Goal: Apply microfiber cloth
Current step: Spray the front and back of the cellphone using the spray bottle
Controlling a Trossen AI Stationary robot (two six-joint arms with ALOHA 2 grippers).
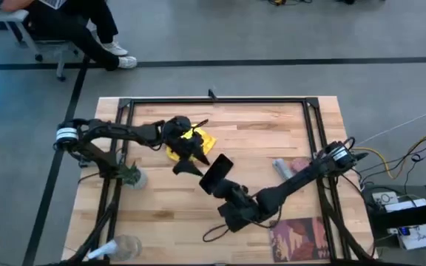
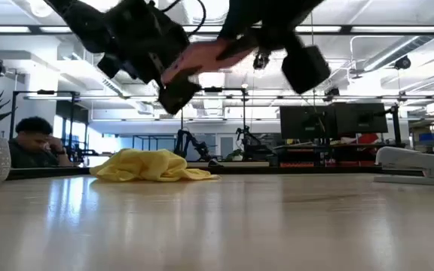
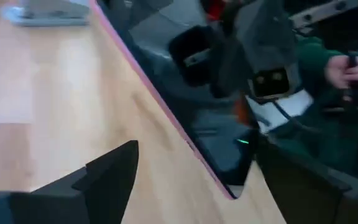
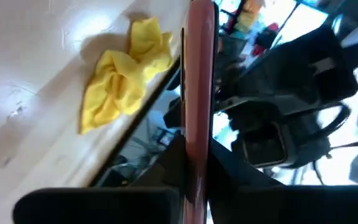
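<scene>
Wooden table point(image 1: 272, 133), crumpled microfiber cloth point(image 1: 191, 142), right fingers point(image 4: 194, 180) pinching phone point(image 1: 216, 174), left unclear.

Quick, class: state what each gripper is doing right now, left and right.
Left gripper: open, empty, beside the yellow microfiber cloth.
Right gripper: closed on the phone, held above the table.

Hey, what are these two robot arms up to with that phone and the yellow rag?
The right end effector holds a phone up off the table, gripping it by its edge. The left end effector hovers right beside the phone, open and holding nothing. The yellow cloth lies crumpled on the wood just behind the left arm, not picked up. So the wiping hasn't started. A person sits in the room beyond the table.
</scene>
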